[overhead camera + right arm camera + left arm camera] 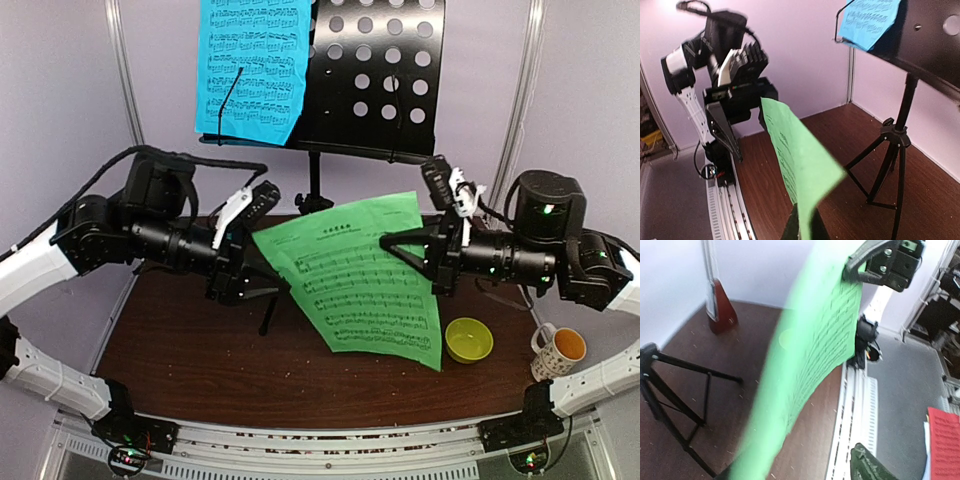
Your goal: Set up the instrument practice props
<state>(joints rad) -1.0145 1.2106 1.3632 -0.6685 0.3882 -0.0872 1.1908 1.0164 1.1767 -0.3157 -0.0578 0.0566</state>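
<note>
Where the green sheet (360, 285) hangs: in the air above the table (190, 350), spanning from one gripper to the other, in front of the music stand (385, 80).
Right gripper (395, 243): clamped on the sheet's right edge.
Left gripper (256, 240): jaws apart, the sheet's left edge between them; contact unclear.
Blue sheet (250, 65): on the stand's desk, left half.
Metronome (720, 307): on the table, by the wall.

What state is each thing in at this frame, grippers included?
right gripper: shut on green sheet
left gripper: open
green sheet: held up, curved
blue sheet: on the stand's desk
music stand: upright, legs spread
metronome: upright
bowl: upright, empty
mug: upright
</note>
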